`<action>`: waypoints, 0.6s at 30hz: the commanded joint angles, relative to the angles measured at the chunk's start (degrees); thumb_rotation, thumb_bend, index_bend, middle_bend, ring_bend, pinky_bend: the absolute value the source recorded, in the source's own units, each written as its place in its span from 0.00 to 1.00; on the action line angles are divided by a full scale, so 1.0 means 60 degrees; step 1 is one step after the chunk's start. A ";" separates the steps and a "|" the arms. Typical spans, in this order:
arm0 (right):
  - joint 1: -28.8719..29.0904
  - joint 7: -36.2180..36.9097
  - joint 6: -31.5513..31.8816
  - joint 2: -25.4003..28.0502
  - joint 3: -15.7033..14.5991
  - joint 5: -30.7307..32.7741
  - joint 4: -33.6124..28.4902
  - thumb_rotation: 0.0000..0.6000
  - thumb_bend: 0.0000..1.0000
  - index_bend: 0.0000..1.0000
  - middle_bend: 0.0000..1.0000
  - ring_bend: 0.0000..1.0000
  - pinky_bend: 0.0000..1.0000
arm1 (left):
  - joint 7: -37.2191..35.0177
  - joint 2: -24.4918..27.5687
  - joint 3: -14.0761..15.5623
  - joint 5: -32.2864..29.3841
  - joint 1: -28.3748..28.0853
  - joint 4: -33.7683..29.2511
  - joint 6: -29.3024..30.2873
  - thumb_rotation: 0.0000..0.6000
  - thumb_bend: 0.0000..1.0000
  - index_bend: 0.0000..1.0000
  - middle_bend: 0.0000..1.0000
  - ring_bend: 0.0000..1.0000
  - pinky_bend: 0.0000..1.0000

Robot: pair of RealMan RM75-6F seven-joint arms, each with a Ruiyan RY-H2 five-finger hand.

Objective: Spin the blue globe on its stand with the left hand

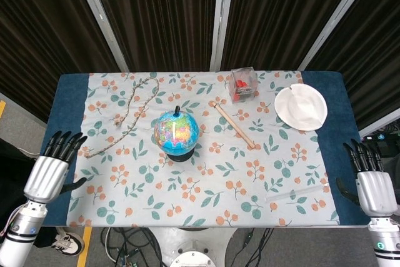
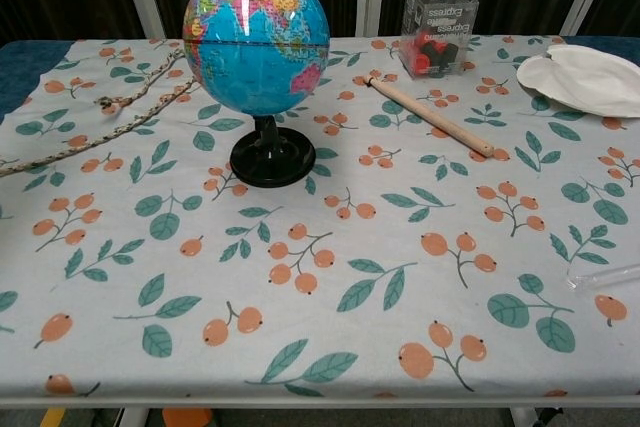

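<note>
The left hand point(image 1: 51, 168) hangs off the near left corner of the surface point(image 1: 70, 101), palm empty, fingers straight and spread slightly, pointing toward the far side. The right hand point(image 1: 370, 176) mirrors it at the near right corner, also empty with fingers extended and apart. Both show only in the head view; the chest view catches neither.

The blue globe point(image 1: 177, 132) stands upright on its black stand point(image 2: 272, 159) left of the middle of the flowered cloth point(image 1: 206, 186), well apart from the left hand and further in from it, to its right. Nothing touches the globe.

Near the right front edge lies a clear tube point(image 1: 295, 193), faint against the cloth. Further back, a wooden stick point(image 1: 234, 124) lies at a slant to the right of the globe, and a braided rope point(image 1: 125, 117) trails along the left side. At the far edge sit a clear plastic box point(image 1: 242, 84) with red pieces inside and a white plate point(image 1: 302, 107) toward the right.

The chest view shows the globe's side, its printed continents and the stand's round base, plus lettering on the box; the head view gives the whole layout and the dark curtains point(image 1: 162, 10) behind.
</note>
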 commanded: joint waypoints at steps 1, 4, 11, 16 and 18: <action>-0.0007 0.0150 -0.0093 -0.0017 0.0017 0.0120 0.0134 1.00 0.26 0.00 0.00 0.00 0.00 | 0.0286 0.0009 -0.0153 0.0326 -0.0428 -0.0340 -0.0316 1.00 0.09 0.08 0.07 0.02 0.02; 0.0030 0.0189 -0.0211 -0.0112 -0.0043 0.0085 0.0250 1.00 0.26 0.00 0.00 0.00 0.00 | 0.0530 -0.0049 -0.0323 0.0605 -0.0945 -0.0677 -0.0805 1.00 0.09 0.08 0.07 0.02 0.02; 0.0096 0.0208 -0.0312 -0.0202 -0.0046 0.0066 0.0342 1.00 0.26 0.00 0.00 0.00 0.00 | 0.0802 -0.0741 -0.0746 0.0854 -0.2184 -0.1038 -0.2002 1.00 0.09 0.08 0.07 0.02 0.02; 0.0083 0.0236 -0.0324 -0.0189 -0.0040 0.0114 0.0372 1.00 0.26 0.00 0.00 0.00 0.00 | 0.0823 -0.1271 -0.0924 0.0772 -0.2868 -0.1023 -0.2688 1.00 0.09 0.08 0.07 0.02 0.02; 0.0080 0.0276 -0.0338 -0.0192 -0.0034 0.0142 0.0407 1.00 0.26 0.00 0.00 0.00 0.00 | 0.0857 -0.1469 -0.0966 0.0754 -0.3111 -0.1032 -0.2911 1.00 0.09 0.08 0.07 0.02 0.02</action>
